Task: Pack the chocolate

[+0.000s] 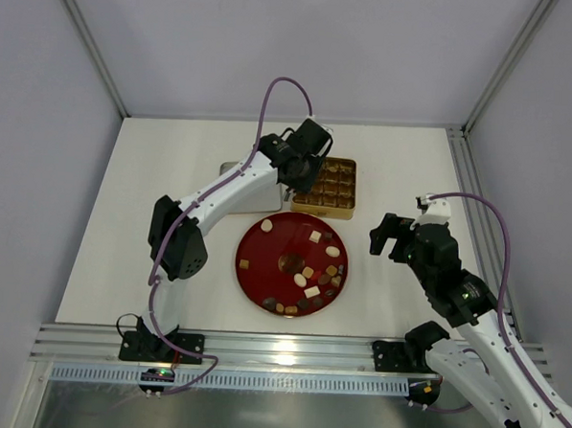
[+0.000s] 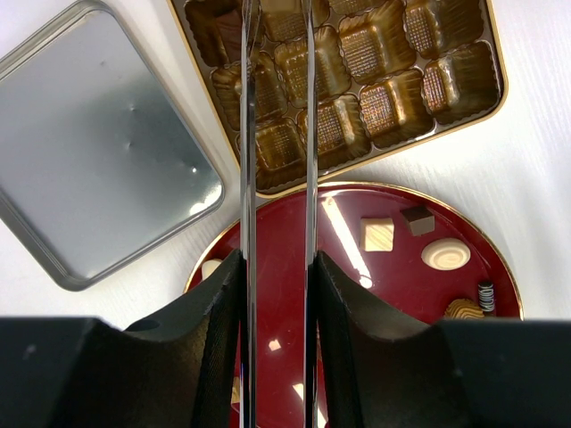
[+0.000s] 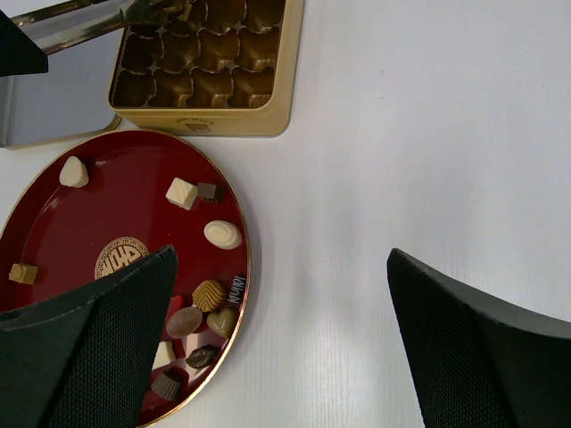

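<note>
The chocolates are several small brown, dark and cream pieces on a round red plate, mostly on its right half. They also show in the left wrist view and the right wrist view. The square gold tin with its grid of cells stands just behind the plate. My left gripper is shut on metal tongs. The tong tips reach over the tin's left cells. I cannot tell if they hold a piece. My right gripper is open and empty, right of the plate.
The tin's grey metal lid lies flat left of the tin and behind the plate. White walls enclose the table on three sides. A metal rail runs along the near edge.
</note>
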`<state>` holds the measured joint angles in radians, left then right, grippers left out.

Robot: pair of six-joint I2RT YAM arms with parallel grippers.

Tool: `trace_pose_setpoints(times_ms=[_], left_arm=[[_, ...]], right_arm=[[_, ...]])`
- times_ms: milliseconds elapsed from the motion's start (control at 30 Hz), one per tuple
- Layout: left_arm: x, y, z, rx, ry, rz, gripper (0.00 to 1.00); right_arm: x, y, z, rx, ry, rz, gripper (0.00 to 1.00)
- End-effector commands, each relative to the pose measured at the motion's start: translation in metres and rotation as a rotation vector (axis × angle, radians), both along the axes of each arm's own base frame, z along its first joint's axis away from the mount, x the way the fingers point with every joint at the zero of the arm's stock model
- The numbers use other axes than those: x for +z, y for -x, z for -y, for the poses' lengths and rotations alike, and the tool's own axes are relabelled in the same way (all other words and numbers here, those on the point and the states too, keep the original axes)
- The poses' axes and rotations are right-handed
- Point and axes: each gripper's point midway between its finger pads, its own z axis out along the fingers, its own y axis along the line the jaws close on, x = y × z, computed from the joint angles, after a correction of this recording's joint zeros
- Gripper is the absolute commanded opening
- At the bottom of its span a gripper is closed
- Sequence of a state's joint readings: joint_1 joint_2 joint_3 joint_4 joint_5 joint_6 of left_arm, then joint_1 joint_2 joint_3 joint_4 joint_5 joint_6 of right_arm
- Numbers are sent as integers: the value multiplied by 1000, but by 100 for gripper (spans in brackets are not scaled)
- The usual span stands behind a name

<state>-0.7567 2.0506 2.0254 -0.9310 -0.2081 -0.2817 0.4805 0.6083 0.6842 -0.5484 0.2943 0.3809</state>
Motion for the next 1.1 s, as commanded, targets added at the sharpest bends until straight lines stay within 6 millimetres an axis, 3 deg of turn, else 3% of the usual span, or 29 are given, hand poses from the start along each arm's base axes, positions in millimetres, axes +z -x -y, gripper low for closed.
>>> trace_pose_setpoints(times_ms=[0,600,1067], left_arm=[[21,-12,9,-5,58,59,36],[26,-12,7,-3,60,66,38],[41,-9,2,0,70,86,38]], right_arm=[[13,-3,1,-14,-21,41,100],[13,-3,0,-13,-24,42,100],[13,-3,0,-13,-23,42,100]])
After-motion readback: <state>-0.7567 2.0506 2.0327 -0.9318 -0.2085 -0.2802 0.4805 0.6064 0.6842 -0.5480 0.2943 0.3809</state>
